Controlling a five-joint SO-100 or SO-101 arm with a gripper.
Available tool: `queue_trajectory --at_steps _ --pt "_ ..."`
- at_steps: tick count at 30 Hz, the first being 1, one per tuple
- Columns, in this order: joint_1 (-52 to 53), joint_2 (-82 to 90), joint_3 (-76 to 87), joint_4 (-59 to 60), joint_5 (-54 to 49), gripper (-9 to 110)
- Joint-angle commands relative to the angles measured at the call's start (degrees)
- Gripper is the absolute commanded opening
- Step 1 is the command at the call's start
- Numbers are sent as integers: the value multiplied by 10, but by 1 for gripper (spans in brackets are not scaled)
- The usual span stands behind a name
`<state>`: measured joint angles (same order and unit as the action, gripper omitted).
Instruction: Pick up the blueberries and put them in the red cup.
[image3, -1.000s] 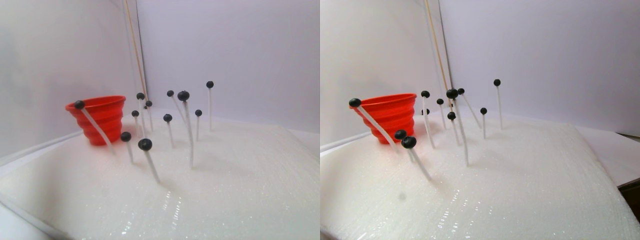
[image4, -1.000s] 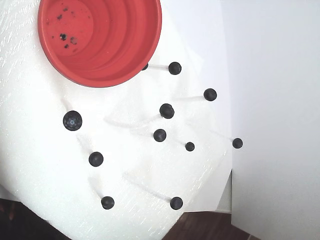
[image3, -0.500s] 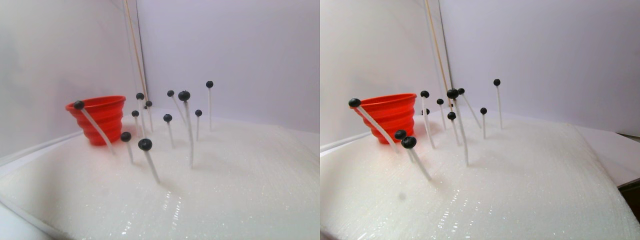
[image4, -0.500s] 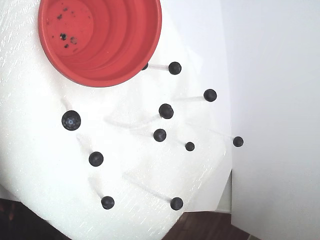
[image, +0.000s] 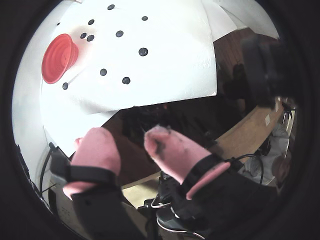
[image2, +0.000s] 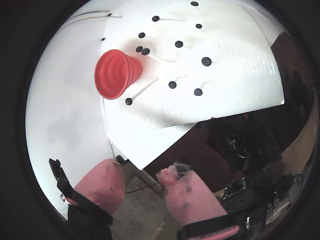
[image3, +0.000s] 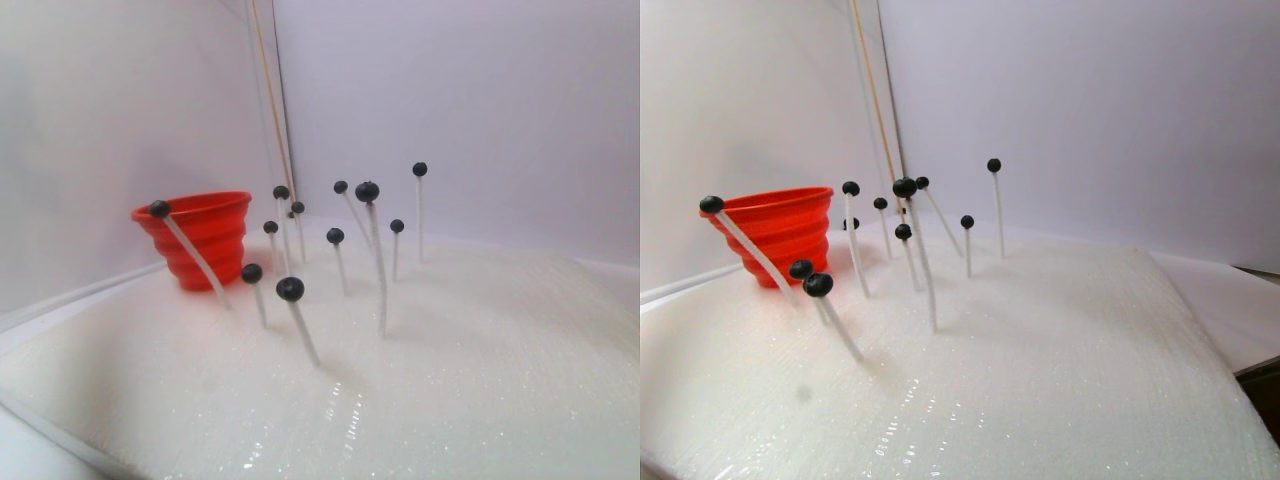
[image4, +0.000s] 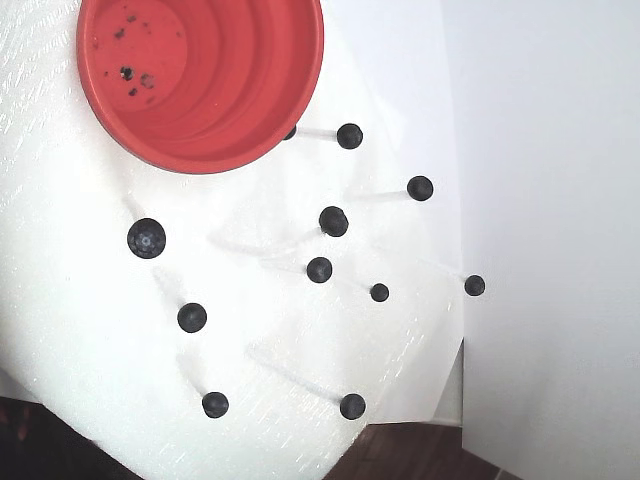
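Pincer (image: 132, 142) hangs wide, empty, well off the blueberries (image4: 333, 221). Approach from above, pinch one berry w/o bending its stick, then over to red cup (image4: 200, 80).

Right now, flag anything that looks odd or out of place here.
The blueberries are not lying loose: each sits atop a thin white stick stuck in the foam sheet, several leaning. The cup holds only dark specks. The gripper is open, away from the sheet, its pink fingertips smudged dark.
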<state>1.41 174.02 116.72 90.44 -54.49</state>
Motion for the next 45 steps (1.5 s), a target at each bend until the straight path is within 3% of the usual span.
queue_trajectory --at_steps 1,7,45 --pt "-7 -13 9 -27 -31 14" --pt "-33 -48 25 -50 -83 14" --pt "103 -200 109 -202 -340 16"
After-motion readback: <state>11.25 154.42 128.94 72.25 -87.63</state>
